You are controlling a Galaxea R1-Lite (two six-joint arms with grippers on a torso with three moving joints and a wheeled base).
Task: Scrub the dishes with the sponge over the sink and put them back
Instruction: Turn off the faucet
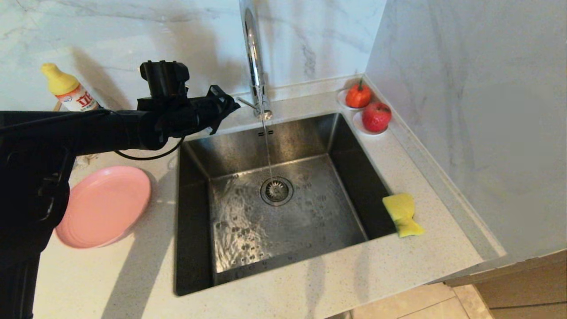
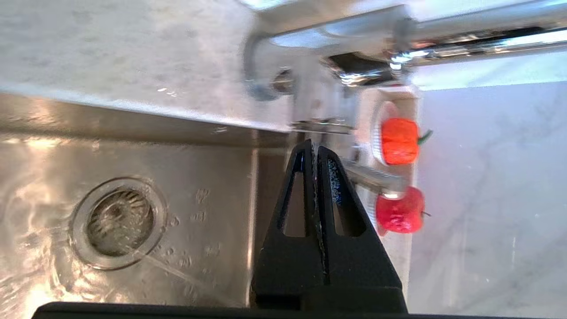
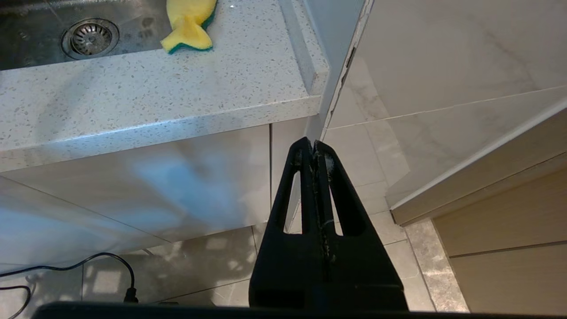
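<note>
Here the left tool (image 1: 232,105) is shown held above the rear left corner of the sink (image 1: 195,221), close beside the base of the tap (image 1: 253,57), its two fingers pressed together with nothing between them. In the left wrist view the closed fingertips (image 2: 315,153) are seen just short of the tap's lever. A thin stream of water is seen falling from the spout to the drain strainer (image 1: 276,191), and the basin floor is rippled with water. The pink plate (image 1: 104,206) is found on the bench (image 1: 133,274) to the left of the sink, partly covered by the left arm. The sponge (image 1: 402,214) is laid on the bench at the right rim of the sink, slightly overhanging it, bent in the middle. Two red fruits (image 1: 366,106) are set on small saucers in the rear right corner, and a yellow-capped bottle (image 1: 68,92) is placed at the rear left. The right tool (image 3: 314,153) is held above bench level in front of the cabinet, its fingers likewise shut and empty. The teal bowl is seen in no view.
</note>
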